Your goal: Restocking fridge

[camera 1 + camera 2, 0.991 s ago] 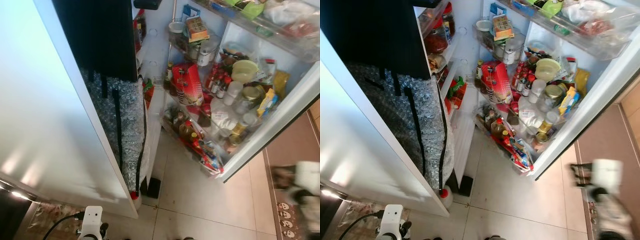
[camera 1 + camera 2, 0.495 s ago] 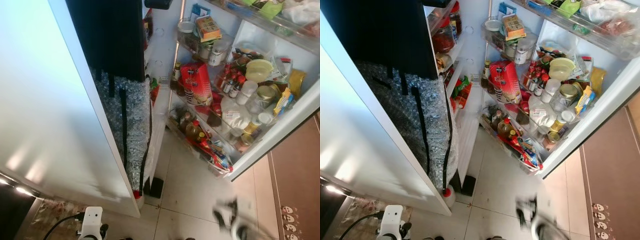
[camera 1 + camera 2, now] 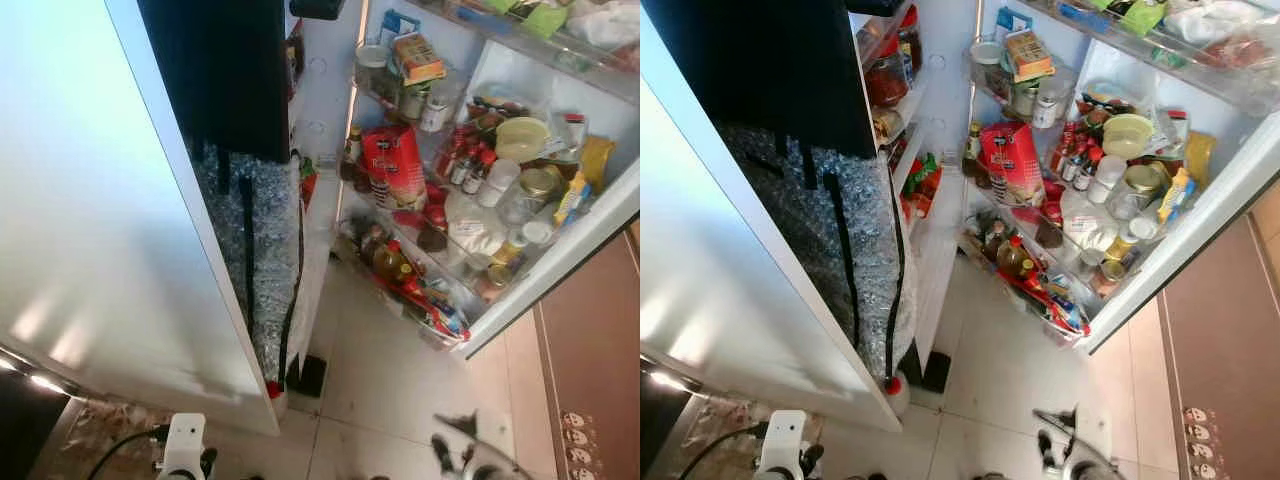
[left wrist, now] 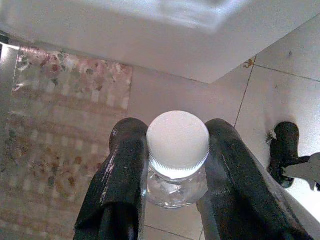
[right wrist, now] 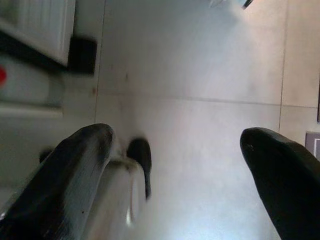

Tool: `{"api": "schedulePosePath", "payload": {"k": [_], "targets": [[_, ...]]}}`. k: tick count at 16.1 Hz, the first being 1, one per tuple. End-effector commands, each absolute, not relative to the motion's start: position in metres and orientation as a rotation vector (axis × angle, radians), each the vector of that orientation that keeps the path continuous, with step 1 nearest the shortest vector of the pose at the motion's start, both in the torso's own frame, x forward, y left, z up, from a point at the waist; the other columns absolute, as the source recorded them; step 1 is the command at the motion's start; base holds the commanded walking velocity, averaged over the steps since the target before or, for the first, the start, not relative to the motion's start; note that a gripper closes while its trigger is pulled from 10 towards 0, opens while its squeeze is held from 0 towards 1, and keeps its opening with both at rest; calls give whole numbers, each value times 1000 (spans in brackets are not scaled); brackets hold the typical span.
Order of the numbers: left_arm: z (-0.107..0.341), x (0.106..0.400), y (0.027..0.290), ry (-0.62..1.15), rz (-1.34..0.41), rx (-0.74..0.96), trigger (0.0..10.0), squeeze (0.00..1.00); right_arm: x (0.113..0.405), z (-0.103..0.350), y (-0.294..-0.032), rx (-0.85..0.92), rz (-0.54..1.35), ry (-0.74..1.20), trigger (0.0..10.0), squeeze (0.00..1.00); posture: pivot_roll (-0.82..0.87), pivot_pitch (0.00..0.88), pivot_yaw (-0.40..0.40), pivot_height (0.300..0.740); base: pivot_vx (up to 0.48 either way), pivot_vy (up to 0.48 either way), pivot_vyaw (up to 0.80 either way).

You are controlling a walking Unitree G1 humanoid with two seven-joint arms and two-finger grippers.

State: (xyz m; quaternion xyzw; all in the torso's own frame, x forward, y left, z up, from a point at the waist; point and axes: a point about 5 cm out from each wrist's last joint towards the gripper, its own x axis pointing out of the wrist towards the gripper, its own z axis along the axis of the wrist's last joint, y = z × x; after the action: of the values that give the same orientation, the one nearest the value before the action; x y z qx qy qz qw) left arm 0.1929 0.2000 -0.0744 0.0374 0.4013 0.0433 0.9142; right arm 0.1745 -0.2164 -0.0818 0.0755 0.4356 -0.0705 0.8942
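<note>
The fingers [image 4: 125, 180] of the left gripper [image 4: 172, 185] pinch a clear plastic bottle with a white ribbed screw cap [image 4: 177, 150] just under the cap, held low over the pale tiled floor [image 3: 990, 360] beside a patterned floor mat [image 4: 55, 150]. The right gripper [image 5: 175, 170] hangs near the floor with its fingers spread wide and nothing between them; a second ago it was a blur further to the robot's right, and it now sits at the lower edge of the head views [image 3: 1065, 455]. Ahead, the white fridge door [image 3: 1200, 220] stands open, its shelves crowded with jars and sauce bottles, among them a red carton [image 3: 1008, 160]. Judged from this, the bottle is not yet stocked and the free arm is coming in to assist.
</note>
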Motion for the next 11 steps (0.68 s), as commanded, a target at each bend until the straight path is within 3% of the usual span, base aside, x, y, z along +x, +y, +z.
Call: {"api": "schedulePosePath", "payload": {"k": [1,5,9,11], "targets": [[-82,179,203,880,105,80,10000,0,171,-84,-215,162,-158,917,10000,0,-68,117,-24,740,0,-311,450],[-83,176,204,892,102,90,10000,0,171,-83,-215,248,-193,882,10000,0,-73,118,-21,740,0,-308,0],[-83,176,203,893,100,97,10000,0,173,-81,-220,186,-171,881,10000,0,-75,122,-22,740,0,-311,0],[-83,176,203,893,105,99,10000,0,174,-80,-222,201,-183,863,10000,0,-77,128,-23,740,0,-328,800]]}}
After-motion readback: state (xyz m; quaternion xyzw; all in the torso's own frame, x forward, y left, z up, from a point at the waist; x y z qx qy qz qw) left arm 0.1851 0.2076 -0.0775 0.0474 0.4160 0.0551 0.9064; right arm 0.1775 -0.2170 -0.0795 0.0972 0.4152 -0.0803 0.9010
